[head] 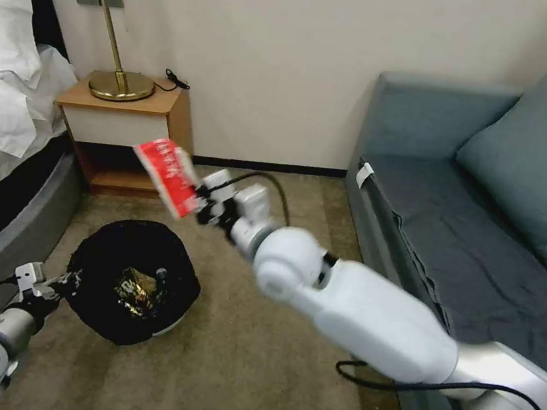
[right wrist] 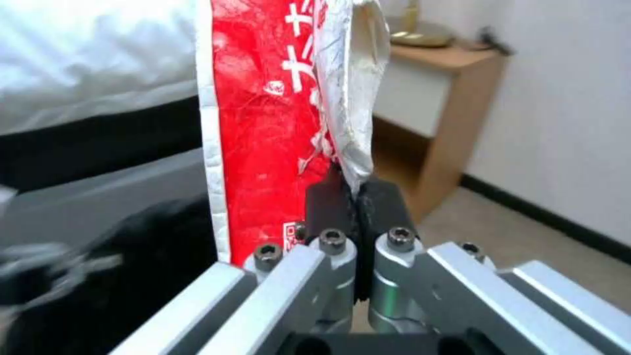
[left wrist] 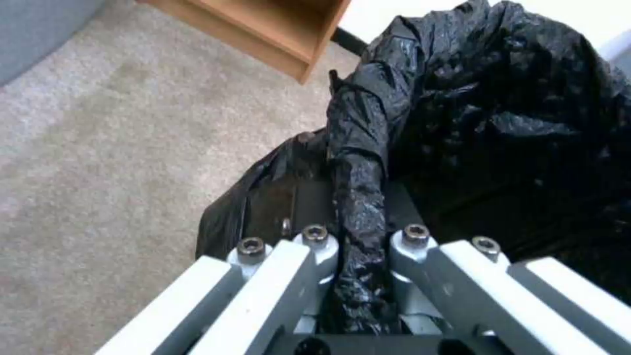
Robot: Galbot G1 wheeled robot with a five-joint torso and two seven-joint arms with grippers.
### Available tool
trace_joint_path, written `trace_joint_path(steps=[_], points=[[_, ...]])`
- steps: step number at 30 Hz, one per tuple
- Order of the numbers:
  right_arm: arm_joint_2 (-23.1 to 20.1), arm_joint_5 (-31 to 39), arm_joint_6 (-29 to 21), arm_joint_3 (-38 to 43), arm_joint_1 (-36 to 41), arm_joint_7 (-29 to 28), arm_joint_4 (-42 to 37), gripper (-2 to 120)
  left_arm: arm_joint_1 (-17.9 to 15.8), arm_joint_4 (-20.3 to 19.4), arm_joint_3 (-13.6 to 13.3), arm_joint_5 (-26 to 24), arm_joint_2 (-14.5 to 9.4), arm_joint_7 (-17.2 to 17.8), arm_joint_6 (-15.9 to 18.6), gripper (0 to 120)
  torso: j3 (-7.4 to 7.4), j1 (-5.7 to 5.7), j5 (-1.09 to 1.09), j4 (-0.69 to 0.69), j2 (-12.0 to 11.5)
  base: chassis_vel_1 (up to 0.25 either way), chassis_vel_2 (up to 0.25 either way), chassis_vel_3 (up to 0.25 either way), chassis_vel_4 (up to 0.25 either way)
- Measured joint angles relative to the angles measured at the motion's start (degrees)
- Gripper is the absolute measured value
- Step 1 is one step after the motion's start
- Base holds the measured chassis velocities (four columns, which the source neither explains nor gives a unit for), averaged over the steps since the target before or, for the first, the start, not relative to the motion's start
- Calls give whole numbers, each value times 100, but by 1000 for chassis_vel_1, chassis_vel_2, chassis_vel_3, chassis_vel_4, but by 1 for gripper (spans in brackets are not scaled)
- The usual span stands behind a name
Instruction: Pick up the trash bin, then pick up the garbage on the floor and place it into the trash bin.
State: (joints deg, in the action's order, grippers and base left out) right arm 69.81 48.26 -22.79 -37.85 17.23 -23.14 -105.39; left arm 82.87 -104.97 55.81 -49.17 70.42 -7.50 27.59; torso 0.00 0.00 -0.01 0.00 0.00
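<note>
The trash bin (head: 132, 280), lined with a crinkled black bag, stands on the carpet at the left. My left gripper (head: 65, 282) is shut on the bag's rim (left wrist: 358, 207). Inside the bin lies a gold-brown wrapper (head: 136, 291). Above and behind the bin, my right gripper (head: 199, 205) is shut on a red-and-white packet (head: 168, 174), a piece of the garbage. In the right wrist view the packet (right wrist: 263, 133) stands upright, pinched at its lower edge between the black pads (right wrist: 329, 202).
A wooden nightstand (head: 126, 125) with a brass lamp (head: 118, 80) stands against the back wall. A bed (head: 5, 102) runs along the left and a blue-grey sofa (head: 473, 218) along the right. Bare carpet (head: 231, 374) lies between them.
</note>
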Motion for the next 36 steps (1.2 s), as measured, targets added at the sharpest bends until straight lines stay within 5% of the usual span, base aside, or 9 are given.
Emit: trace_joint_path(steps=[19,36], points=[[289,-994,115,-527,810,327,474,4,3,2,-1,-132,-26,36,66,4,0,0,0,-1,0,0,0,0,0],[399,-1119,72,-613,891,257,610,68,-5,70,-2,-208,-60,32,73,4,0,0,1,0,0,0,0,0,0]])
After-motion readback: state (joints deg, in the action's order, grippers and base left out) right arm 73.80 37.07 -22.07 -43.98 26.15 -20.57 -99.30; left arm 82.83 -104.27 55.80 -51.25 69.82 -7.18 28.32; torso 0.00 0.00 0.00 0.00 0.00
